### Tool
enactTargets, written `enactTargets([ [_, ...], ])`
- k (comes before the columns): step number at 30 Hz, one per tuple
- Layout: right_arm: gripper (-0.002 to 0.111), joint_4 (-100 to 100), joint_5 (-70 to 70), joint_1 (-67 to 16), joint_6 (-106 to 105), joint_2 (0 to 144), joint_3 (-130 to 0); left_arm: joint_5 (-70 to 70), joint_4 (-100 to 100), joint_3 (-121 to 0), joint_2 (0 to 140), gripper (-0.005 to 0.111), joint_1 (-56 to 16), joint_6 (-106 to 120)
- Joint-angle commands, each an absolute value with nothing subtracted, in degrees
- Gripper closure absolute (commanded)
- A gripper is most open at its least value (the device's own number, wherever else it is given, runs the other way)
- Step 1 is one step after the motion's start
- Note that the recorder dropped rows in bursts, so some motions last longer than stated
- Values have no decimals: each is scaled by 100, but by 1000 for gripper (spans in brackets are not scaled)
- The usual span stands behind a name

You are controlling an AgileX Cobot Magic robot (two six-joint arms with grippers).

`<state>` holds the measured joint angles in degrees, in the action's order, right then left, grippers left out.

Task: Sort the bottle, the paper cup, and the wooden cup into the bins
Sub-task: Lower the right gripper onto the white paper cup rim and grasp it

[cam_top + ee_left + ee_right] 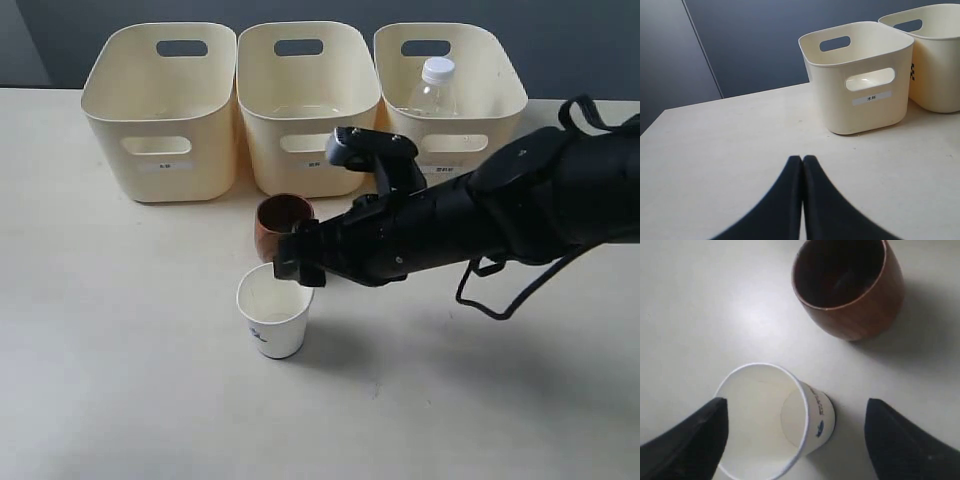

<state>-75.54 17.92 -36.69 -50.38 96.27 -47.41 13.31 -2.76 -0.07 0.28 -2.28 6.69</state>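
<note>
Left bin [160, 110]: the leftmost of three cream tubs along the far edge of the table [120, 380]; nothing shows inside it from the exterior view.
Left gripper [802, 162]: seen only by its own wrist camera, fingers pressed together with no gap and nothing between them, pointing toward that labelled tub from the near side.
Middle bin [308, 105]: stands just right of the first; no contents visible.
Wooden cup [283, 226]: upright on the table in front of the middle tub, just beyond the paper cup and a little apart from it.
Paper cup [273, 313]: upright and empty, nearest the viewer, its blue mark low on the wall.
How it should handle: likely very light and thin-walled, easily crushed or tipped; a gentle pinch across the rim or upper wall looks the safest hold.
Right gripper [795, 432]: spread wide over the paper cup, one finger at the rim on one side, the other well clear on the opposite side; it holds nothing, and whether the near finger touches the rim cannot be told.
Right bin [448, 85]: the bottle [434, 88] already stands inside it, white cap up.
</note>
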Motion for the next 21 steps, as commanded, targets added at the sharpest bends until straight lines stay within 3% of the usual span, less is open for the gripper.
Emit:
enactTargets([
  [1, 36, -7567, 1790, -3672, -5034, 9825, -4731, 1326, -247, 0, 0, 107, -247, 658],
  [12, 45, -7567, 1731, -3775, -5034, 9967, -4731, 1326, -247, 0, 0, 107, -247, 658],
  [21, 45, -7590, 1458, -4015, -5034, 9967, -4731, 1326, -247, 0, 0, 107, -247, 658],
])
